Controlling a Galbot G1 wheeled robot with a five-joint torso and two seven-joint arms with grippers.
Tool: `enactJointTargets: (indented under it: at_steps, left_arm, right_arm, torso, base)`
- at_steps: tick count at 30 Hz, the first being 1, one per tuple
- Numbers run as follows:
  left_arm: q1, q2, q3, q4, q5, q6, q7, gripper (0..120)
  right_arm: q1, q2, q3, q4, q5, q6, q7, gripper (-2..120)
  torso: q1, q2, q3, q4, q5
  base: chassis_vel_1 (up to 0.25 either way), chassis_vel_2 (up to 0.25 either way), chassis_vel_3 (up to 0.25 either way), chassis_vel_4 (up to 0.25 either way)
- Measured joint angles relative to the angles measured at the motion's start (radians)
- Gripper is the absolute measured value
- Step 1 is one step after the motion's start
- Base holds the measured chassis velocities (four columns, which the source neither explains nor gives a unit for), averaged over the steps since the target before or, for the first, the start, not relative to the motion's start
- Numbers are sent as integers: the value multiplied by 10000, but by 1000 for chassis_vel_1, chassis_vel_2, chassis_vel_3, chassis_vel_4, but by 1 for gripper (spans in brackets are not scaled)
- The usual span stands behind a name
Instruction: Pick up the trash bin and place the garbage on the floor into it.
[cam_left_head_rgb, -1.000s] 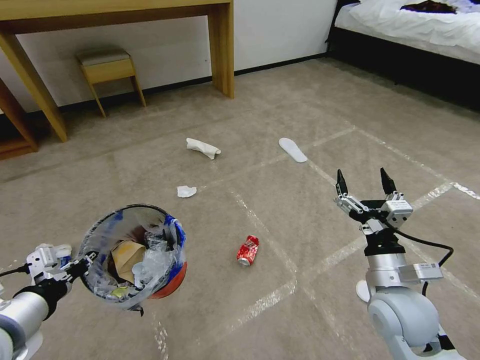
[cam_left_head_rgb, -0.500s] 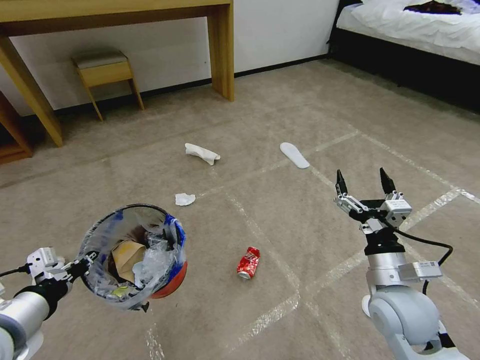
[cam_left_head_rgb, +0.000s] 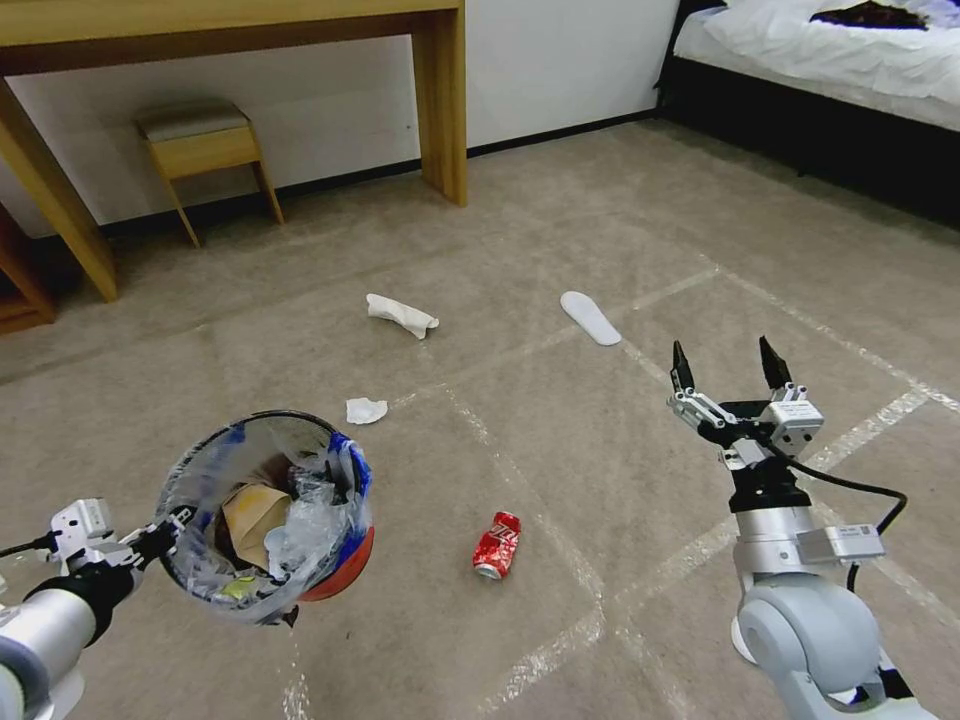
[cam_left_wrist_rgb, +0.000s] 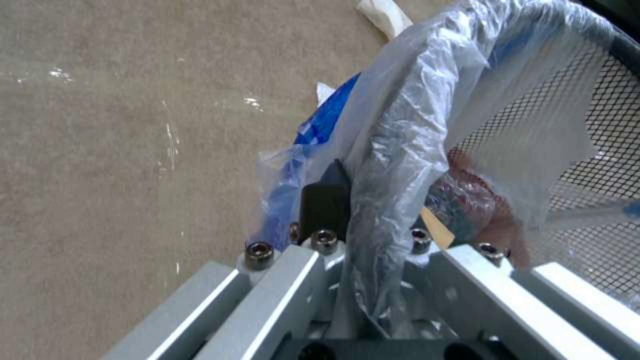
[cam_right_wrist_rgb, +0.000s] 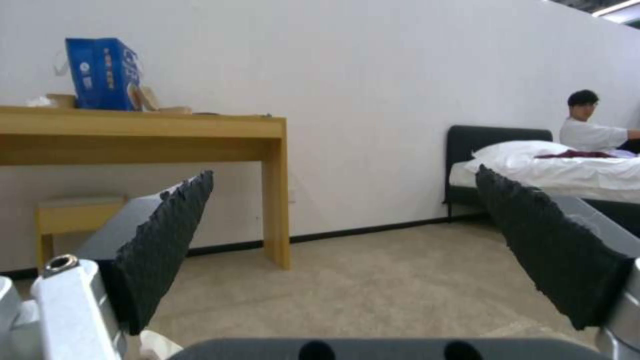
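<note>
Left gripper (cam_left_head_rgb: 165, 528) is clamped on the trash bin (cam_left_head_rgb: 268, 515) rim; right gripper (cam_left_head_rgb: 728, 365) gapes empty, with the crushed red can (cam_left_head_rgb: 497, 545) near-left of it, long axis running near-far.

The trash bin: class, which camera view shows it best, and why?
The head view: the whole trash bin shows, its rim, liner and contents, held by the left pincer. The left wrist view gives a close look at the liner and mesh wall where the fingers clamp it. The right wrist view faces the wall.

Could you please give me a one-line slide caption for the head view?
Left gripper holds the trash bin aloft; right gripper open above littered floor.
</note>
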Motion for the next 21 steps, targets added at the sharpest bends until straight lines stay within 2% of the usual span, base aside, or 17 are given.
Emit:
enactJointTargets:
  at_steps: [14, 19, 21]
  left_arm:
    - [45, 9, -166, 53, 2, -10, 10, 1]
    - [54, -2, -178, 137, 12, -27, 16, 1]
    - [93, 6, -212, 172, 17, -36, 16, 1]
  right_arm:
    - [413, -311, -343, -148, 117, -108, -45, 100]
    - [991, -901, -934, -111, 1011, -976, 304, 100]
    - [1782, -1369, -1584, -111, 2132, -2463, 962, 100]
  torso:
    - [0, 0, 0, -1, 0]
    - [0, 1, -1, -3, 0]
    - [0, 0, 0, 1, 0]
  base:
    - [0, 0, 0, 0]
    - [0, 0, 0, 0]
    - [0, 0, 0, 0]
